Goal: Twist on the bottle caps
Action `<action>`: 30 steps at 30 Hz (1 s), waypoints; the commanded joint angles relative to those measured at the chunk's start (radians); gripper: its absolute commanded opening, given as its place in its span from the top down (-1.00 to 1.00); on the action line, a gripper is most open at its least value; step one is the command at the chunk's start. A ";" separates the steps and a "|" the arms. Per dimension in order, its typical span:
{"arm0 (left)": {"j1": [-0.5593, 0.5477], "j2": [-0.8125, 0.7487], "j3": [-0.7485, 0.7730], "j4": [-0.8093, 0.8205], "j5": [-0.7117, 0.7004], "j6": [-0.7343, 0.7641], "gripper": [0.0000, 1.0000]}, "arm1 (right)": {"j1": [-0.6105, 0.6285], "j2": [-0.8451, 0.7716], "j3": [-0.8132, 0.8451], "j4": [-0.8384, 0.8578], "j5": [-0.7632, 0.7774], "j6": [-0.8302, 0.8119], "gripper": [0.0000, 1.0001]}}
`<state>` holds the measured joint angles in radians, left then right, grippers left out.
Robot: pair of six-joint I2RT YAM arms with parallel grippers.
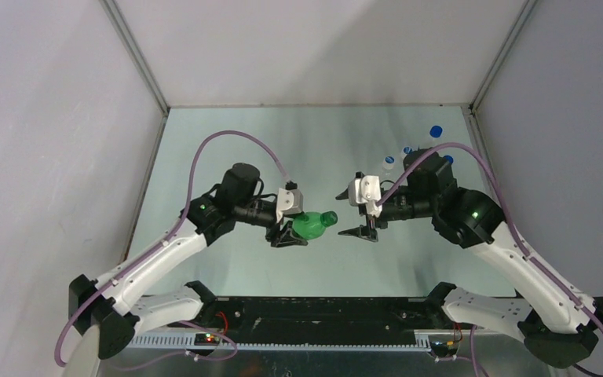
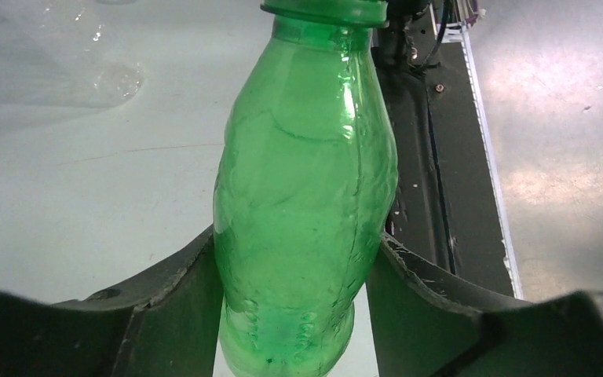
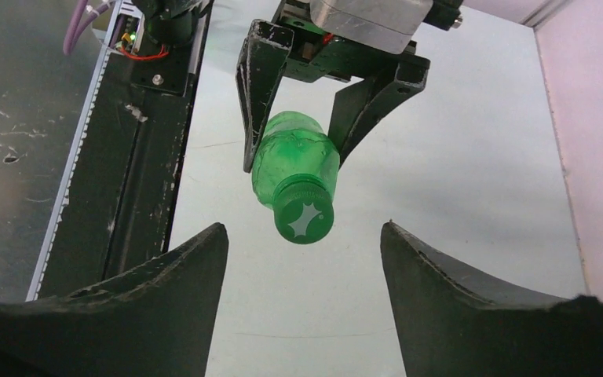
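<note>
Over the table (image 1: pixel 228 141), the left gripper (image 1: pixel 290 236) is clamped on the body of the green bottle (image 1: pixel 311 225). It holds the bottle sideways above mid-table, neck pointing to 3 o'clock. The right gripper (image 1: pixel 363 232) hangs just at 3 o'clock of it, jaws wide, holding nothing. The dark green cap (image 3: pixel 305 216) sits on the neck. Several blue caps lie out at 1 o'clock.

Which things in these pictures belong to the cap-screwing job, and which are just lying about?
Job in hand:
- green bottle, gripped between the fingers of the left gripper
- green cap, sitting on that bottle's neck
- right gripper, open, facing the cap

Lying about:
- blue caps, far right
</note>
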<state>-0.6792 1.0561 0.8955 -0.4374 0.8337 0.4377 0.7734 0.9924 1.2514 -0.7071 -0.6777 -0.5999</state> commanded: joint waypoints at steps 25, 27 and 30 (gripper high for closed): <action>0.001 0.027 0.079 -0.029 0.072 0.016 1.00 | 0.061 0.082 0.019 -0.006 0.022 -0.035 0.36; -0.007 0.021 0.077 -0.015 0.037 0.002 1.00 | 0.062 0.095 0.019 -0.005 0.022 0.000 0.47; -0.039 -0.016 0.051 0.070 -0.118 -0.042 1.00 | 0.063 0.127 0.019 0.007 0.052 0.105 0.69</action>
<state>-0.6868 1.0801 0.9302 -0.5011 0.8490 0.4492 0.8261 1.0748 1.2518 -0.7204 -0.6426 -0.6147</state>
